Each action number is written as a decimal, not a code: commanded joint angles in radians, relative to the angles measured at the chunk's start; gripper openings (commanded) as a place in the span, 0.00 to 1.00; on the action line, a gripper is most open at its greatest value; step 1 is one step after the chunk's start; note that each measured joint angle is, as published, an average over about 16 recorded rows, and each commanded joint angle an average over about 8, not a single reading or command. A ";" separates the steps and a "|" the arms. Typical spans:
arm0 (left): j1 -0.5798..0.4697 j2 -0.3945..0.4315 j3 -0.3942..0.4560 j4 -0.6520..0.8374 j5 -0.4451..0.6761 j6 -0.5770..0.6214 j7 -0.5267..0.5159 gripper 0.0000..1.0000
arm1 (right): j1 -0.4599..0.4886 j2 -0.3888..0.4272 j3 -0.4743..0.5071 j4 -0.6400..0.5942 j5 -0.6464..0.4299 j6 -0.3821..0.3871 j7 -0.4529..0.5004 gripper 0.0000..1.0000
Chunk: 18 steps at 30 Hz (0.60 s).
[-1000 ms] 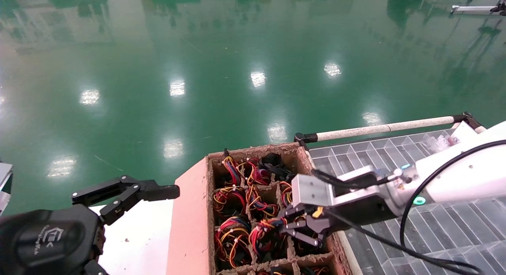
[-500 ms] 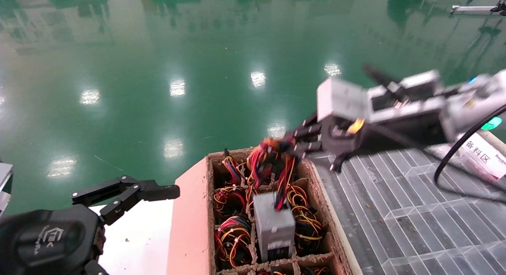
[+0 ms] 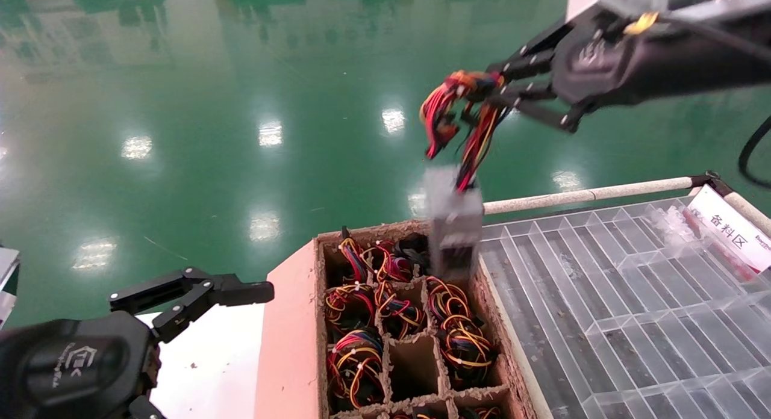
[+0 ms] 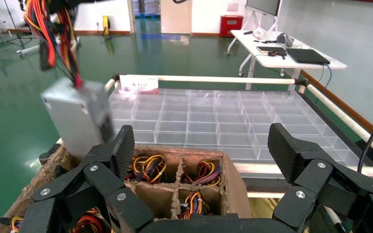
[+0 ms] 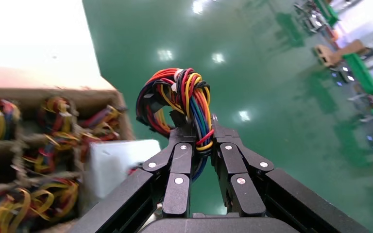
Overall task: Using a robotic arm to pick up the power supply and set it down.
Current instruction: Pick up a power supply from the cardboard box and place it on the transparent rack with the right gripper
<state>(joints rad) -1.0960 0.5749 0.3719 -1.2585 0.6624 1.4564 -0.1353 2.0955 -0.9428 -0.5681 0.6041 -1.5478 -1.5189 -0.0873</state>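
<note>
The power supply (image 3: 453, 221) is a small silver-grey box hanging in the air by its bundle of red, yellow and orange wires (image 3: 464, 109), just above the far rim of the cardboard crate (image 3: 385, 229). High at the upper right, my right gripper (image 3: 497, 88) is shut on that bundle. In the right wrist view the black fingers (image 5: 182, 160) pinch the wires (image 5: 179, 97), with the box (image 5: 116, 165) dangling below. The left wrist view shows the box (image 4: 75, 116) swinging beyond the crate. My left gripper (image 3: 199, 295) stays parked at the lower left and is open (image 4: 201, 145).
The crate's divided cells hold several more wire bundles (image 3: 355, 365); one middle cell (image 3: 412, 365) is vacant. A clear compartment tray (image 3: 632, 298) lies right of the crate, edged by a white rail (image 3: 590, 194) and a labelled sign (image 3: 732, 229). Green floor lies beyond.
My right gripper has risen steeply with the wire bundle, pulling the power supply out of its middle cell. The box now hangs above the crate's far rim. The left arm has not moved.
</note>
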 commanded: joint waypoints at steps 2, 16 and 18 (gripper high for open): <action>0.000 0.000 0.000 0.000 0.000 0.000 0.000 1.00 | 0.050 -0.005 -0.010 -0.099 -0.029 0.006 -0.068 0.00; 0.000 0.000 0.000 0.000 0.000 0.000 0.000 1.00 | 0.129 -0.033 -0.051 -0.426 -0.147 0.250 -0.255 0.00; 0.000 0.000 0.000 0.000 0.000 0.000 0.000 1.00 | 0.126 -0.039 -0.054 -0.451 -0.153 0.260 -0.272 0.00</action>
<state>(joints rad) -1.0961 0.5748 0.3720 -1.2585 0.6623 1.4563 -0.1352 2.2181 -0.9834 -0.6210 0.1590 -1.6976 -1.2626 -0.3560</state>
